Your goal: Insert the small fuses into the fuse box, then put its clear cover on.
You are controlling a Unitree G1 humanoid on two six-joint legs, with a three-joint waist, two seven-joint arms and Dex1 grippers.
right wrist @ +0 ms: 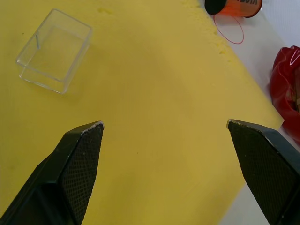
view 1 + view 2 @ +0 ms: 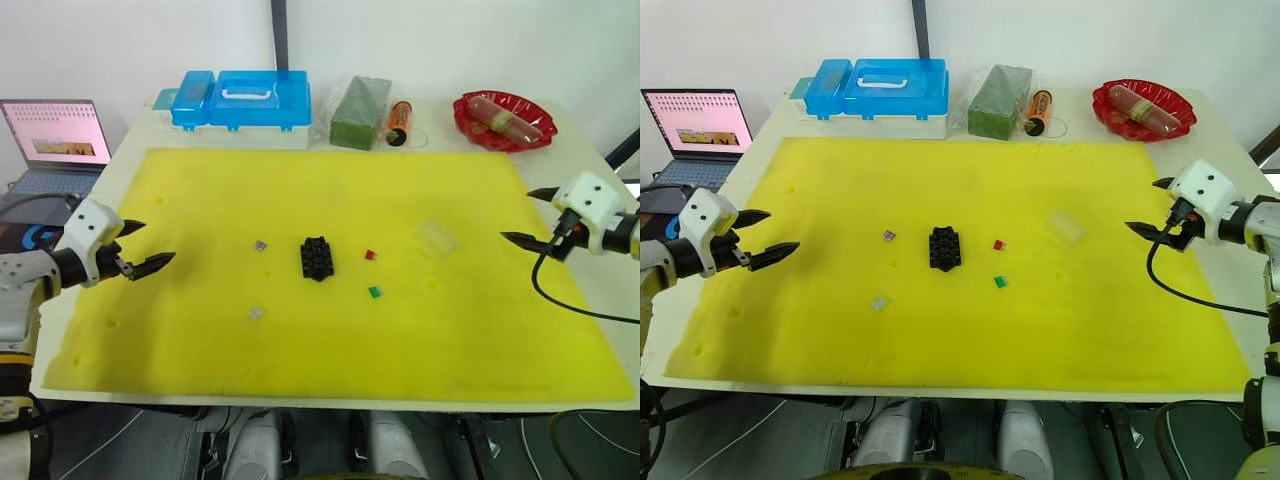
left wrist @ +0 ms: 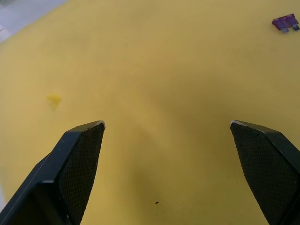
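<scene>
The fuse box [image 2: 317,258] lies flat near the middle of the yellow foam mat [image 2: 330,360], slotted face up, its long axis running roughly away from me toward the far edge of the table, almost straight. The four fuses lie loose on the mat around it, none in a slot. The pinkish fuse [image 2: 260,245] sits to the left of the box, a little farther from me; the pale grey fuse [image 2: 256,313] lies to the left and nearer me. The red fuse [image 2: 370,255] is just to the right of the box, and the green fuse [image 2: 375,292] lies nearer me than the red one. All four are too small for me to tell which way their blades point, though my left wrist view shows the pinkish one lying flat. The clear cover [image 2: 436,237] rests on the mat well right of the box, open side up, its long axis angled across the mat.

My left gripper [image 2: 140,248] hovers over the left part of the mat, fingers spread wide and pointing inward toward the centre, holding nothing. My right gripper [image 2: 533,216] hovers at the right edge of the mat, also spread wide and empty, fingers pointing left toward the cover.
</scene>
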